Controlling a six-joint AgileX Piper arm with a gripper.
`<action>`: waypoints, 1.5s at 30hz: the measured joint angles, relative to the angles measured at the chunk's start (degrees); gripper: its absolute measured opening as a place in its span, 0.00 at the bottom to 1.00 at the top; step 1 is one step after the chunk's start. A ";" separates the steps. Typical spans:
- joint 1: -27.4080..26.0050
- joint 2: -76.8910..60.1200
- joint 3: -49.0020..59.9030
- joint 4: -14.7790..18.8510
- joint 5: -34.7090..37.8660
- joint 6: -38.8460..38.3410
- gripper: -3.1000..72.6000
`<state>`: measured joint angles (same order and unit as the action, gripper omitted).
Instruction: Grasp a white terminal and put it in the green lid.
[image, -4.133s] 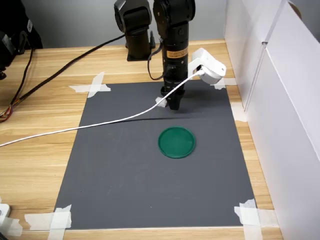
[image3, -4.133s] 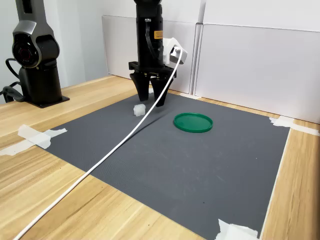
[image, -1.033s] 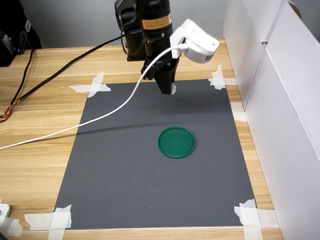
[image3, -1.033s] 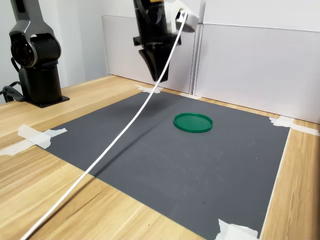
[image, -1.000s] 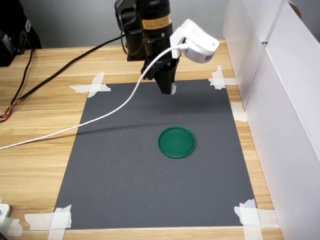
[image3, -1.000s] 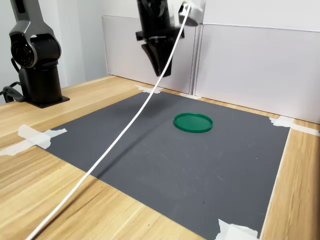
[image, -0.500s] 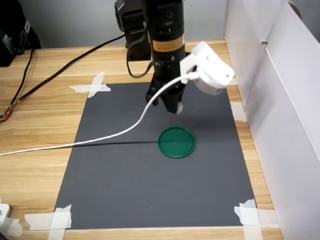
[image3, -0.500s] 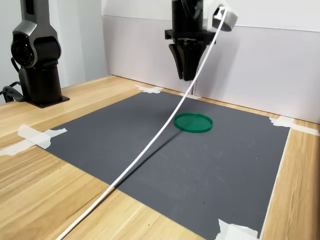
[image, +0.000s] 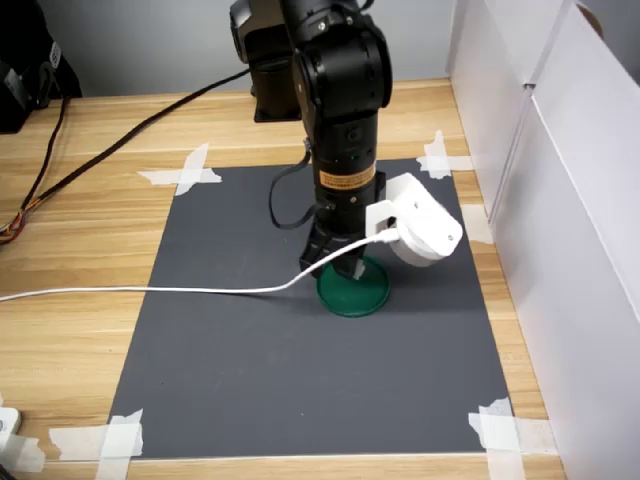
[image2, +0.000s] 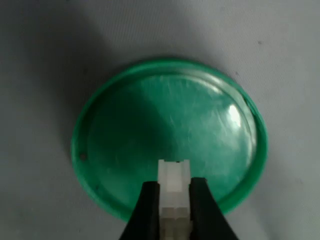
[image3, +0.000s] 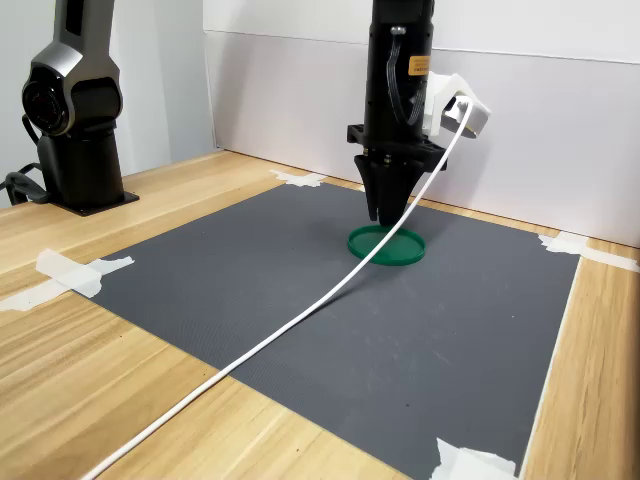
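Observation:
The green lid (image: 366, 297) lies flat on the dark grey mat, right of the mat's middle in the first exterior view. My gripper (image: 346, 270) points straight down just above the lid. In the wrist view the white terminal (image2: 174, 184) is pinched between the two black fingers (image2: 145, 210), and the gripper (image2: 174, 202) hangs over the lid (image2: 150, 125) near its rim. The second exterior view shows the gripper (image3: 386, 214) a little above the lid (image3: 402, 249); the terminal is too small to make out there.
The grey mat (image: 250, 380) is taped to a wooden table. A white cable (image: 150, 291) trails from the wrist camera (image: 425, 232) toward the first exterior view's left. White panels (image: 570, 200) stand along the first exterior view's right. A black arm base (image3: 75, 110) stands at the second exterior view's left.
The gripper has carried the terminal from the mat's far edge to above the green lid and come down close to it. The cable swung along with it.

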<state>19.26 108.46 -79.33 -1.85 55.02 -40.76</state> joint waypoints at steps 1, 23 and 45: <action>0.00 0.40 0.00 0.00 -0.20 0.00 0.16; 0.00 -14.26 0.00 0.21 -6.08 -1.53 0.76; -5.53 -66.14 35.67 6.11 -26.35 22.97 0.02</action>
<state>13.73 42.32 -43.67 4.26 28.67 -17.79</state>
